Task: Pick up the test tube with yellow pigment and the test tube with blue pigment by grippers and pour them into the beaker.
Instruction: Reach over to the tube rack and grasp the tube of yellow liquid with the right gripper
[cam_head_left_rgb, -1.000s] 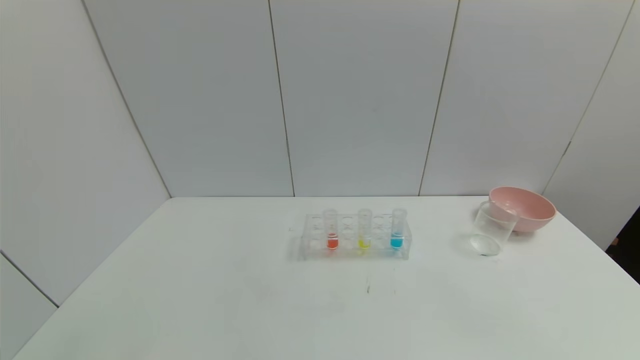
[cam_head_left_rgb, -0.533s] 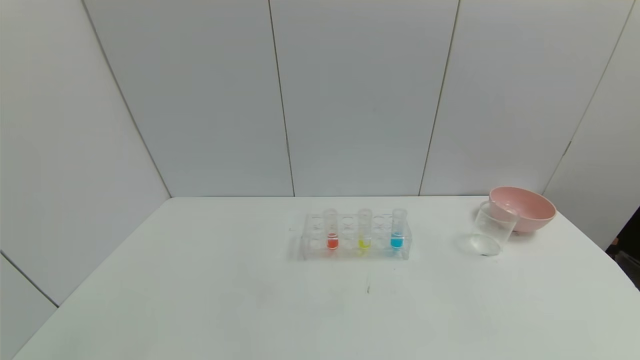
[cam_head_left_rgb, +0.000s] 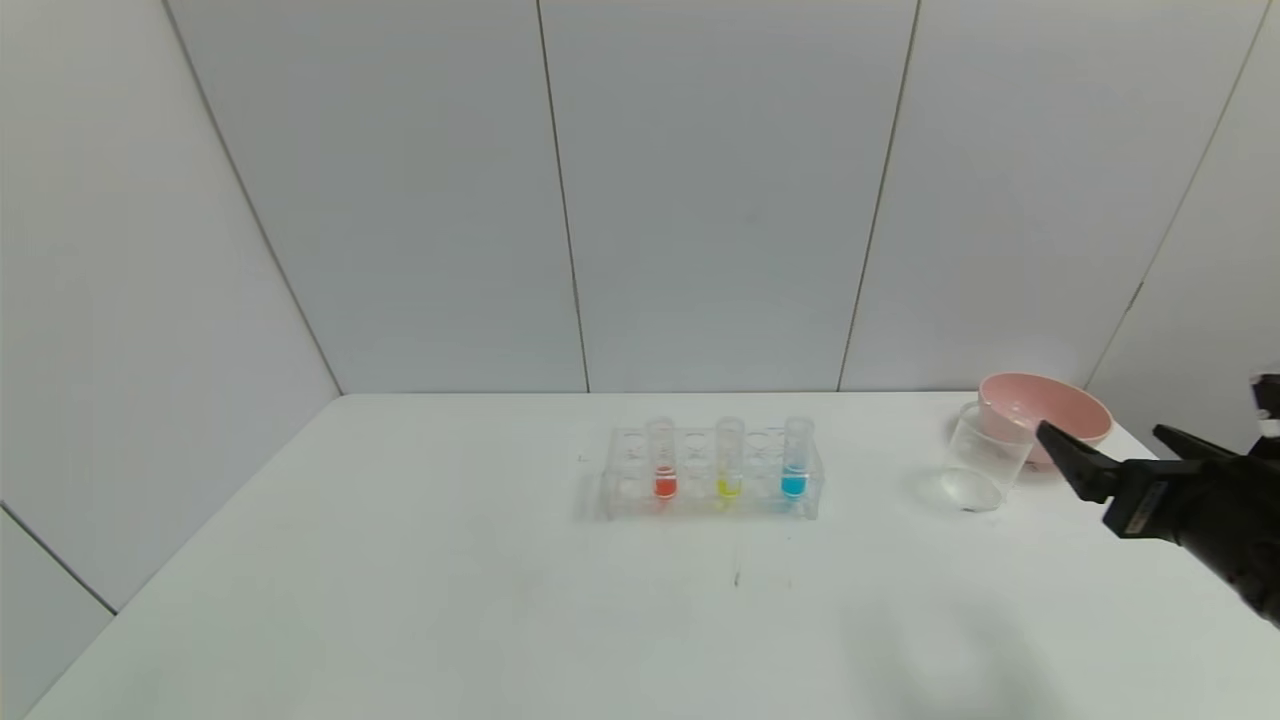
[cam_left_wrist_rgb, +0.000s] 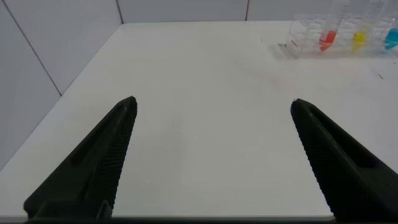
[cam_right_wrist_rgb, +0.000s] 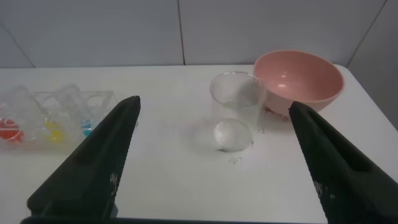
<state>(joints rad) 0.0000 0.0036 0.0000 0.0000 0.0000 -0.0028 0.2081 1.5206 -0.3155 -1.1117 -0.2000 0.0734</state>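
A clear tube rack (cam_head_left_rgb: 712, 475) stands mid-table and holds three tubes upright. The yellow-tinted test tube (cam_head_left_rgb: 729, 460) is in the middle, the blue-tinted test tube (cam_head_left_rgb: 795, 458) at its right, a red-tinted tube (cam_head_left_rgb: 662, 461) at its left. The clear beaker (cam_head_left_rgb: 983, 456) stands empty at the right. My right gripper (cam_head_left_rgb: 1100, 432) is open and empty, well above the table at the right edge, just right of the beaker (cam_right_wrist_rgb: 235, 111). My left gripper (cam_left_wrist_rgb: 213, 102) is open and empty over bare table, far from the rack (cam_left_wrist_rgb: 339, 38); it is out of the head view.
A pink bowl (cam_head_left_rgb: 1046, 415) sits right behind the beaker, near the table's right edge; it also shows in the right wrist view (cam_right_wrist_rgb: 298, 76). White wall panels close the back and left. The white table (cam_head_left_rgb: 450, 600) is bare in front of the rack.
My right gripper has come into the head view from the right edge, beside the beaker. The rack, tubes, beaker and bowl have not moved.
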